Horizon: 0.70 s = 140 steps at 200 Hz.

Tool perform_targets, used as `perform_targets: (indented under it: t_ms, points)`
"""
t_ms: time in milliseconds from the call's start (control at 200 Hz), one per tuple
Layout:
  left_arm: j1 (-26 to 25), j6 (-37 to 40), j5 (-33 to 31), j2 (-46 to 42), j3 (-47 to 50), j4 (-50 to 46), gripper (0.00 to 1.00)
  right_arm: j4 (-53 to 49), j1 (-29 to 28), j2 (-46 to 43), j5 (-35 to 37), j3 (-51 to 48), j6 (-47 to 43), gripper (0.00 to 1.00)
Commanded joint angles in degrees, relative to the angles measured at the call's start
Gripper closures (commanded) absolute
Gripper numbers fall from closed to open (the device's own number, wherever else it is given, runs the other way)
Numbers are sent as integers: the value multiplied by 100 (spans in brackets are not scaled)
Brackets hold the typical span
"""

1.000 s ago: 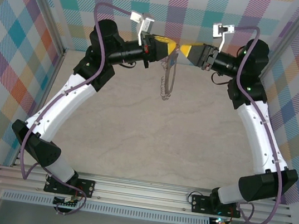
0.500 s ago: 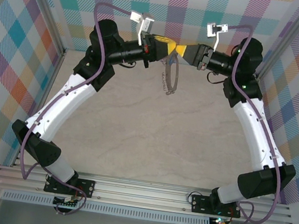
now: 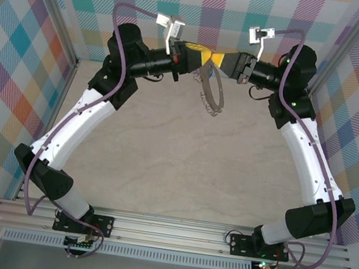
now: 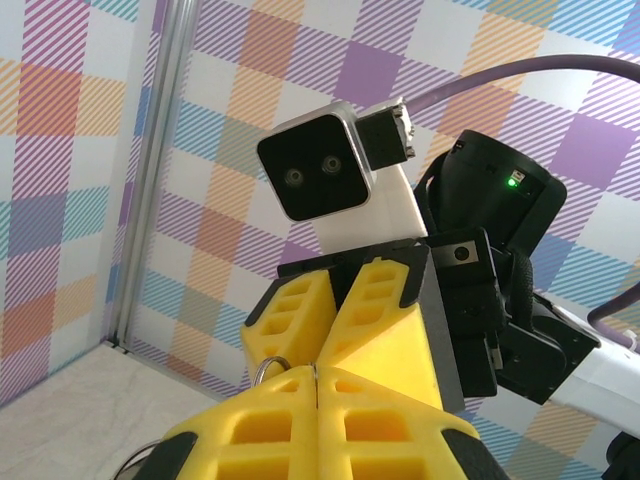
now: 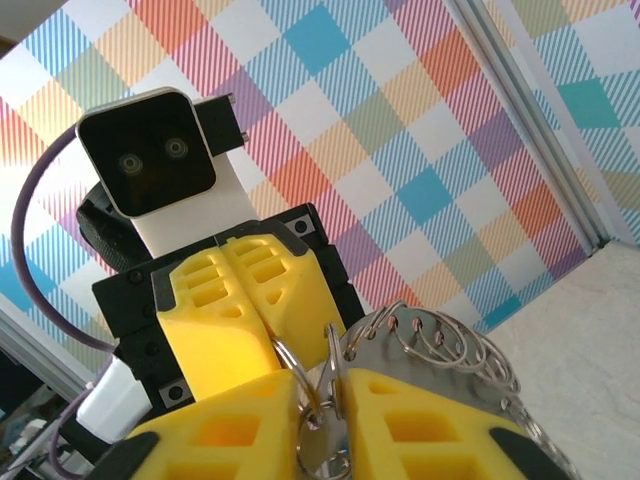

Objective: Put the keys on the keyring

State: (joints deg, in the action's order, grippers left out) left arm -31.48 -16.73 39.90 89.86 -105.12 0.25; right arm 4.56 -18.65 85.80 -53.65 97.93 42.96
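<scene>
Above the far side of the bench (image 3: 175, 161), the two end effectors meet tip to tip. The left end effector (image 3: 207, 57) is clenched on the keyring (image 3: 212, 95), a thin silver hoop fringed along part of its rim with many small wire loops, which hangs tilted just beneath the tips. The right end effector (image 3: 219, 60) is still closing on the same hoop, its small wire loops between the nearly closed jaws.
</scene>
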Motion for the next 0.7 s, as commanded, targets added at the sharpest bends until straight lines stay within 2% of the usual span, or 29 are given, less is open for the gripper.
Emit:
perform_targets:
  t_ms: [0, 255, 535, 645, 695]
  points:
    - [-31, -75, 119, -156, 30, 396, 100, 335, -33, -20, -52, 180, 65, 85]
    - [-33, -111, 215, -120, 27, 397, 100, 452, -33, -2, -58, 165, 172, 100]
    - [-37, -83, 221, -91, -16, 323, 100, 214, -33, -28, 8, 201, -23, 100]
    - [-33, 143, 8, -94, -182, -110, 100, -560, -30, -20, 116, 465, -563, 100]
    - [-27, 338, -105, -109, -290, -404, 87, -1068, -33, 5, 185, 660, -915, 100]
